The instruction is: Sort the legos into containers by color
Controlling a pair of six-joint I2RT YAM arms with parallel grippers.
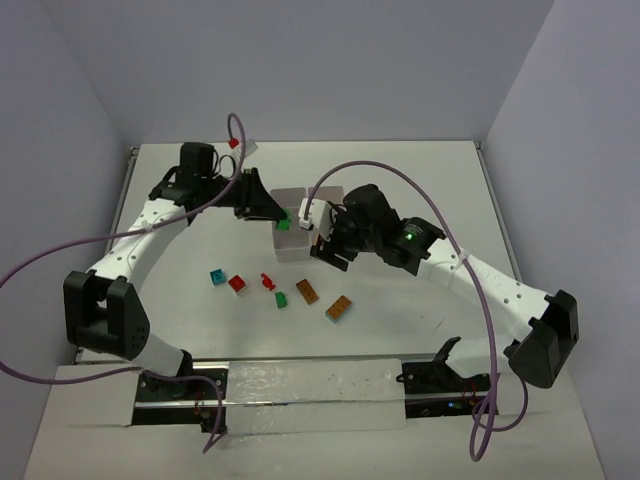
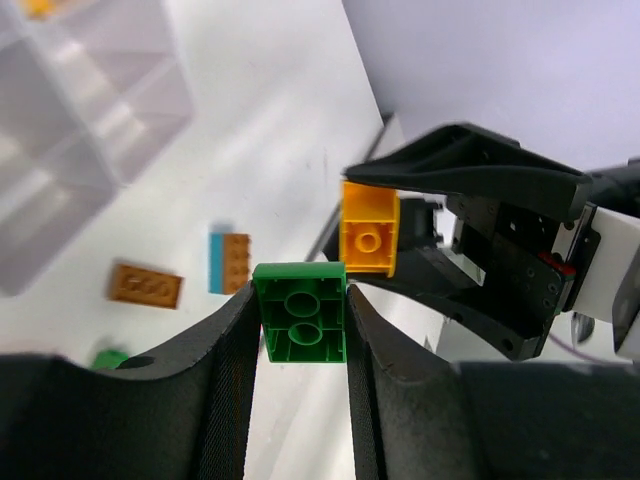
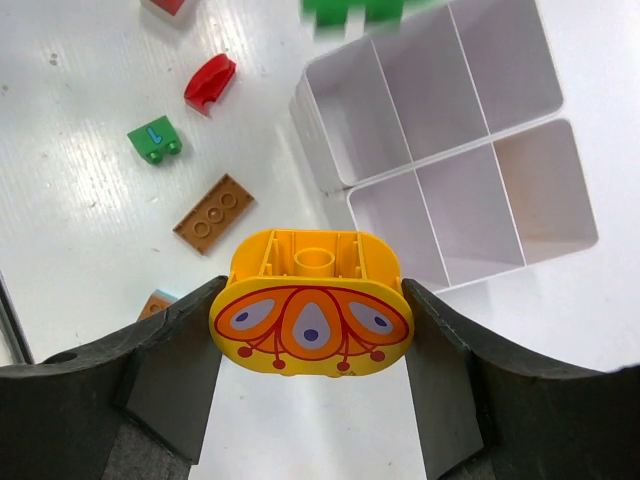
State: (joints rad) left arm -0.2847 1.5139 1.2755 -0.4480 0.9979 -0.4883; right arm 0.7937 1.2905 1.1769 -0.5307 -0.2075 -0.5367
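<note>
Nearest the arm bases, loose legos (image 1: pixel 281 299) are spread on the surface (image 1: pixel 420 190), apart from the tray. Among them a flat brown plate (image 1: pixel 307 291) and a curved red piece (image 1: pixel 267 281) are seen. These are judged to be light, rigid and glossy. The plate lies low and is best pinched across its long edges, while the curved piece may be squeezed out unless it is taken on its flat faces.

Further out, a yellow brick (image 3: pixel 312 262) with a printed face is clamped across its two ends in the right tool (image 3: pixel 312 335), near the tray. Close beside it, a green brick (image 2: pixel 300 325) is pinched by its smooth side walls in the left tool (image 2: pixel 300 290); as far as can be told, it is held above the left part of the white tray (image 3: pixel 440 170). Both grips are set on flat walls rather than studs, which is judged sound. The tray is thin-walled and is probably shoved easily if knocked.
</note>
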